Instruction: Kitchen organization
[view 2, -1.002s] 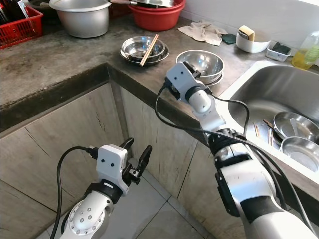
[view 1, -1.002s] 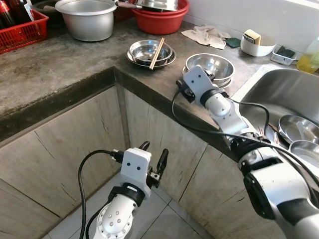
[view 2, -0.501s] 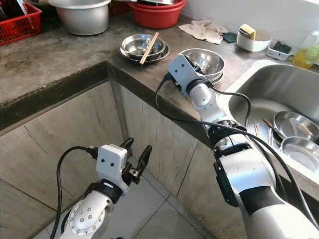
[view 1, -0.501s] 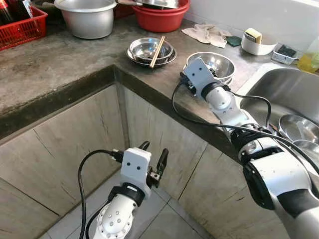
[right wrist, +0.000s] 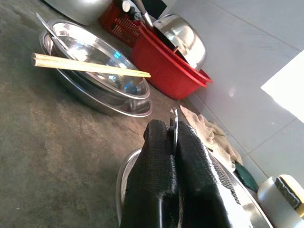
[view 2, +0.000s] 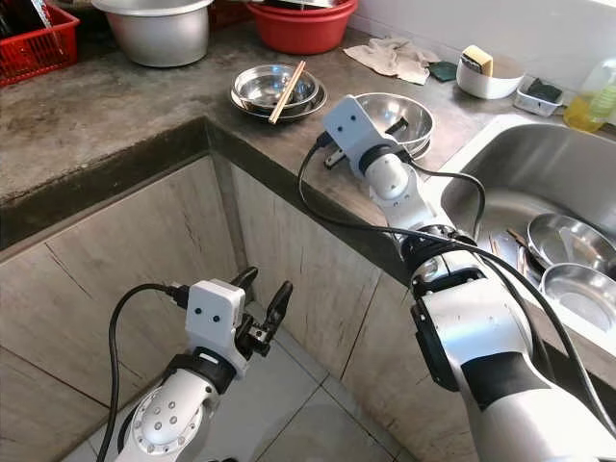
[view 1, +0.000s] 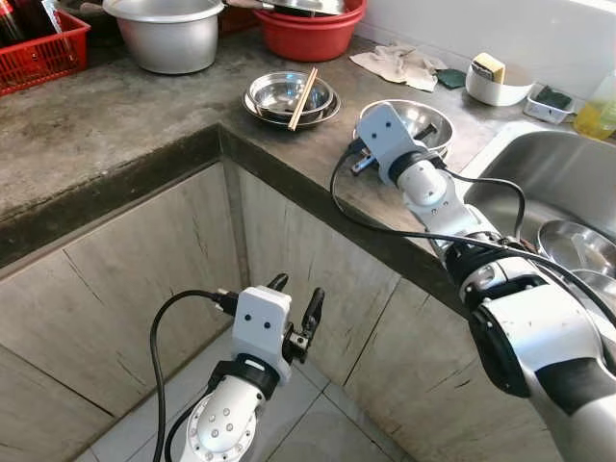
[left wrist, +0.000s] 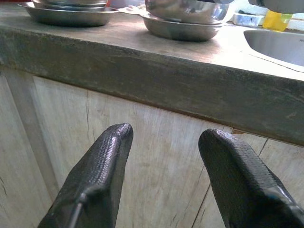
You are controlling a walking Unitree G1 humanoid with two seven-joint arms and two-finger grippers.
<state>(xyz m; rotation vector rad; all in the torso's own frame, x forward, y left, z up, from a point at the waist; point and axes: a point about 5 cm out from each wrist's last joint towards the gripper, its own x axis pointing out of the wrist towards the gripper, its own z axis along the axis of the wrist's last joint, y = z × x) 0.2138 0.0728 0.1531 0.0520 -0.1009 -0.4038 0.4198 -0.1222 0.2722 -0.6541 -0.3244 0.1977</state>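
Observation:
A steel bowl [view 1: 423,120] sits on a second steel dish on the grey concrete counter [view 1: 125,125], near the front edge. My right gripper [right wrist: 171,130] reaches over that edge and is shut on a thin metal utensil; both black fingers are together above the bowl. Farther left, a stack of steel bowls [view 1: 284,96] holds a pair of wooden chopsticks [view 1: 303,87] across its top. My left gripper [view 1: 298,308] hangs low in front of the cabinet door [left wrist: 156,137], open and holding nothing.
At the right, a steel sink [view 1: 539,183] holds more steel bowls [view 1: 577,245]. Along the back stand a red basin [view 1: 313,34], a steel pot [view 1: 173,38], a red basket [view 1: 38,58], a rag [view 1: 399,67], a white sponge dish [view 1: 496,87] and a yellow bottle [view 1: 602,111].
My right arm has raised its gripper a little at the steel bowl. The left arm has not moved.

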